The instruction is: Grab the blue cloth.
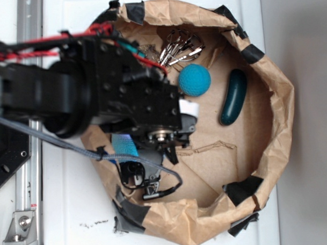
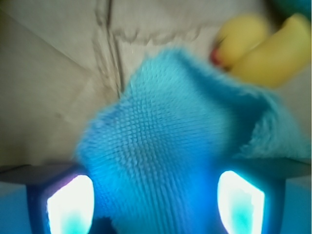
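Note:
The blue cloth (image 2: 180, 141) fills the wrist view, fuzzy and bunched, lying on the brown paper. My gripper (image 2: 156, 197) is right down over it, with one glowing pad (image 2: 70, 204) to the left of the cloth and the other at its right part. The jaws stand wide apart with the cloth between them, so the gripper is open. In the exterior view only a small patch of the cloth (image 1: 125, 145) shows under the black arm, and the gripper (image 1: 154, 149) is mostly hidden by the wrist.
Everything sits inside a taped brown paper bag (image 1: 282, 121) rolled down into a basin. A blue knitted ball (image 1: 194, 79), a dark teal oblong (image 1: 233, 97) and metal utensils (image 1: 179, 48) lie in it. A yellow rubber duck (image 2: 263, 48) sits just beyond the cloth.

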`<action>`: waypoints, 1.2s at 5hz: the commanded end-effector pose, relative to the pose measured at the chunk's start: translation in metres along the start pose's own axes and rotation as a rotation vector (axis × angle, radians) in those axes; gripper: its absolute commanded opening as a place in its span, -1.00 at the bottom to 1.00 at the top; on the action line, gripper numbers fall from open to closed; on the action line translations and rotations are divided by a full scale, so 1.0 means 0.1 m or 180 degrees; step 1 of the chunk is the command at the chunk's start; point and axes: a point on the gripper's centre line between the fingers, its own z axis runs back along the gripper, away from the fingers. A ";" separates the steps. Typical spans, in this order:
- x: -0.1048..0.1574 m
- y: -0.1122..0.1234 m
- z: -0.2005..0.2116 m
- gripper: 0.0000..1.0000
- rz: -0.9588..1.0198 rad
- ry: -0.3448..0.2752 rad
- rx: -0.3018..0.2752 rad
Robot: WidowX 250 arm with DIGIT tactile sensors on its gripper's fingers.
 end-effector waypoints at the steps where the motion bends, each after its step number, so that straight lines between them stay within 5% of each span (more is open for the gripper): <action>1: 0.11 -0.10 -0.11 -1.00 -0.0009 -0.0164 -0.0085; 4: 0.23 0.27 0.44 -1.00 -0.0001 -0.0547 0.0057; 6: 0.30 0.31 0.63 -1.00 0.0003 -0.0673 0.0104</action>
